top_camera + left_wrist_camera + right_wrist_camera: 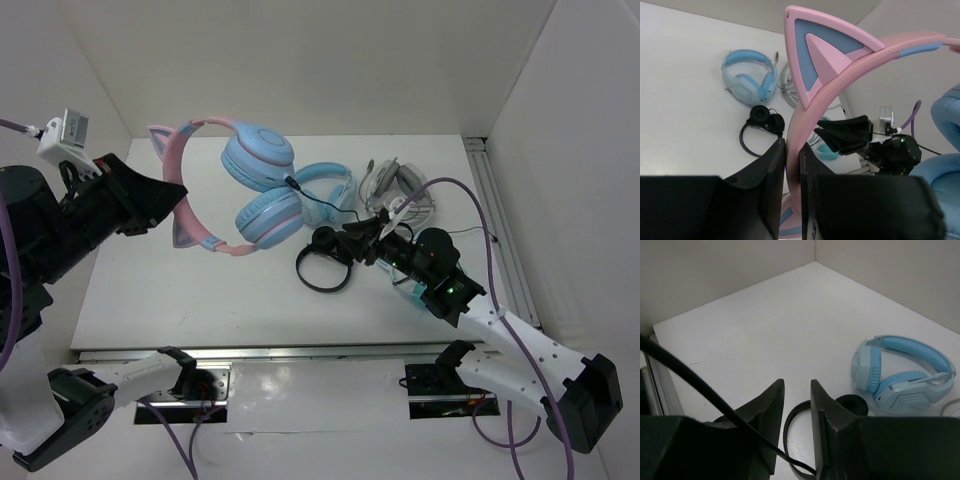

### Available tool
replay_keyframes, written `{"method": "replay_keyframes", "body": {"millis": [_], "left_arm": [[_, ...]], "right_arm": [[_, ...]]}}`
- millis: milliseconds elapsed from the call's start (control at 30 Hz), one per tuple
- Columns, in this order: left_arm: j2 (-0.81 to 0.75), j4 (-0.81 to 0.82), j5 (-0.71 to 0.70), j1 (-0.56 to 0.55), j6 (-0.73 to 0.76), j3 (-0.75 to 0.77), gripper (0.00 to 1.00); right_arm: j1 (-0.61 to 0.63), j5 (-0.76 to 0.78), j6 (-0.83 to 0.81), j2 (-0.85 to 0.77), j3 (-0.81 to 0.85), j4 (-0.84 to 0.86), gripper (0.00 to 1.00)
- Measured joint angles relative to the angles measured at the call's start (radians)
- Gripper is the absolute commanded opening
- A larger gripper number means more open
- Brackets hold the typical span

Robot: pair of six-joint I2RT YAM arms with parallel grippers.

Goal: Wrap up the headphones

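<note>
The headphones point(258, 158) have a pink cat-ear headband point(840, 75) and light blue ear cups, and they hang lifted above the table's back left. My left gripper point(180, 205) is shut on the headband, which is pinched between its fingers point(792, 145). A thin black cable point(318, 205) runs from the upper cup toward my right gripper point(358, 240) at the table's middle. In the right wrist view the cable point(690, 375) crosses the left finger and drops into the gap near the jaw base. The right gripper point(797, 385) stands open, its fingers apart and wider than the cable.
An all-blue pair point(325, 185) lies behind the right gripper. A white-grey pair point(400, 190) sits to its right. A small black headset point(322, 262) lies on the table under the right gripper. White walls close in the left, back and right sides.
</note>
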Motion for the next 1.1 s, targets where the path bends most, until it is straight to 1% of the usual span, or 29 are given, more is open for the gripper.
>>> {"method": "replay_keyframes", "body": {"millis": [33,67,100,133,167,200,300,400,533,633,733,867,967,1033,1100], "left_arm": [[0.003,-0.001,-0.012,0.000,-0.003,0.005,0.00],[0.009,0.000,-0.031,0.000,-0.006,0.016,0.00],[0.013,0.000,-0.043,0.000,-0.007,0.023,0.00],[0.022,-0.001,-0.067,0.000,-0.008,0.037,0.00],[0.027,0.000,-0.081,0.000,-0.009,0.044,0.00],[0.031,0.001,-0.100,0.000,-0.009,0.049,0.00],[0.033,0.000,-0.153,0.000,-0.026,0.050,0.00],[0.009,0.027,-0.203,0.000,-0.058,-0.011,0.00],[-0.019,0.052,-0.286,0.000,-0.053,-0.121,0.00],[-0.014,0.087,-0.367,0.000,-0.002,-0.185,0.00],[0.010,0.166,-0.447,0.000,0.058,-0.301,0.00],[0.061,0.264,-0.546,0.000,0.156,-0.502,0.00],[0.107,0.301,-0.620,-0.001,0.229,-0.625,0.00],[0.123,0.317,-0.678,-0.019,0.289,-0.686,0.00],[0.125,0.323,-0.702,-0.044,0.329,-0.704,0.00]], "right_arm": [[0.000,0.006,0.002,0.000,-0.009,0.000,0.35],[0.000,0.013,0.003,0.002,-0.016,0.002,0.29],[0.000,0.019,0.003,0.002,-0.020,0.002,0.29],[0.000,0.026,0.006,0.002,-0.023,0.003,0.11],[0.000,0.035,0.002,0.001,-0.028,0.006,0.04],[0.000,0.043,0.006,0.000,-0.032,0.009,0.00],[0.000,0.064,0.011,-0.001,-0.040,0.012,0.00],[0.000,0.080,0.021,0.001,-0.042,0.010,0.00],[0.044,0.197,0.060,0.002,-0.028,-0.022,0.00],[0.092,0.302,0.075,-0.005,0.019,-0.102,0.00],[0.105,0.404,0.082,-0.017,0.126,-0.237,0.00],[0.109,0.499,0.077,-0.021,0.315,-0.407,0.00],[0.121,0.538,0.061,-0.011,0.448,-0.519,0.00],[0.125,0.546,0.048,-0.003,0.509,-0.588,0.00],[0.125,0.544,0.031,0.006,0.552,-0.656,0.00]]}}
